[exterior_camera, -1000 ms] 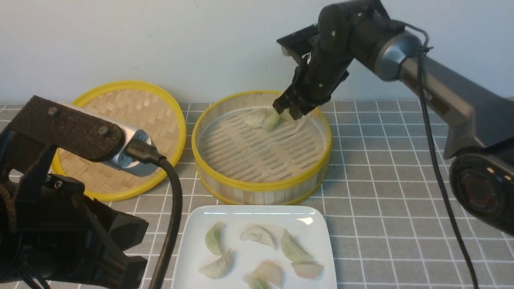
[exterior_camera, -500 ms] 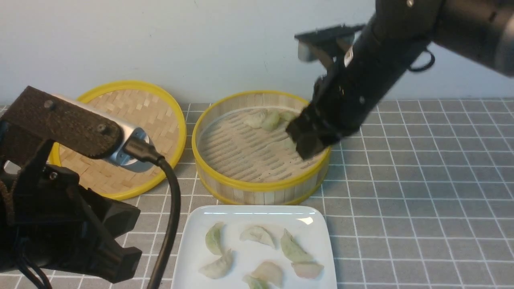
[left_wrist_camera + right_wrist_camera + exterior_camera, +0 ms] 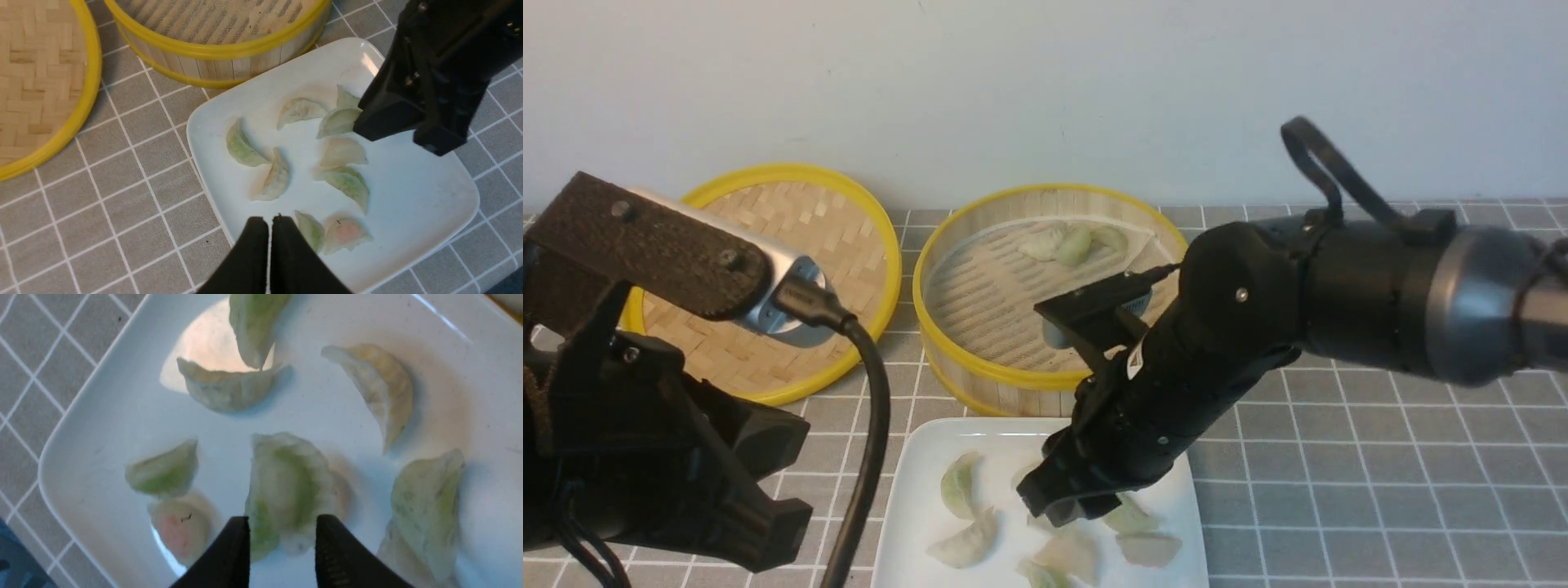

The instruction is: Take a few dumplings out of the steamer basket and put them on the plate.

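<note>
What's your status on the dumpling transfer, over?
Left claw shut, empty. Right claw open above plate, dumpling just under its tips. Three dumplings left in steamer basket. Nothing blocking.

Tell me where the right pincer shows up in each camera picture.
Front view: right pincer sits lower middle, over the plate.
Left wrist view: right pincer hangs over the plate, across the dumplings from the left pincer.
Right wrist view: right pincer in the foreground, a green dumpling just beyond.
Shared landmark: the white plate.

Gripper [image 3: 282,522], jaws apart, above dumplings [image 3: 380,384] on plate [image 3: 102,416]
</note>
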Action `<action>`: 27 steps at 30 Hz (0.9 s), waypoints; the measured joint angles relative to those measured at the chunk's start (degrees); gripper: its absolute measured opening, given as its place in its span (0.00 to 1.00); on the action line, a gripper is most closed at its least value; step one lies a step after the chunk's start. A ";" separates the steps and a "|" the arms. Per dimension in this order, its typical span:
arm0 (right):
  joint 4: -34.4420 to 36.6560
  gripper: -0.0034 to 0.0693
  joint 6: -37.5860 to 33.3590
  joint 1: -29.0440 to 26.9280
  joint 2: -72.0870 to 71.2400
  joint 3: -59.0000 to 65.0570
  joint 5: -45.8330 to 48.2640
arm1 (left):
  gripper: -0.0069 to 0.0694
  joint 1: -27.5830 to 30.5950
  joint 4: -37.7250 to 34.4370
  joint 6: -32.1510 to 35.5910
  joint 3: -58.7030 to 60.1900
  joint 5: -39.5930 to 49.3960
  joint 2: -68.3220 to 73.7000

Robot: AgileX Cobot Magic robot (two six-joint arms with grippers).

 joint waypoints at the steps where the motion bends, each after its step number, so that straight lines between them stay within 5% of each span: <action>1: 0.25 0.47 0.00 0.00 1.07 0.00 -0.62 | 0.08 0.00 0.05 0.00 0.00 0.00 0.00; 2: 0.33 0.56 0.24 0.00 1.83 0.00 -0.62 | 0.08 0.00 0.44 0.00 0.00 -0.11 0.00; 7: -0.14 0.65 2.10 0.00 1.19 -3.68 3.59 | 0.08 0.00 1.88 0.00 0.00 -0.11 0.00; 11: -3.47 0.49 6.29 0.00 -2.78 -7.86 8.69 | 0.08 0.00 2.28 0.00 0.00 -0.16 0.00; 16: -11.04 0.10 11.69 0.05 -15.45 -9.88 15.41 | 0.08 0.00 2.32 0.00 0.00 -0.16 0.00; 27: -29.34 0.03 25.83 0.05 -51.70 2.27 10.88 | 0.08 0.00 2.32 0.00 0.00 -1.36 0.00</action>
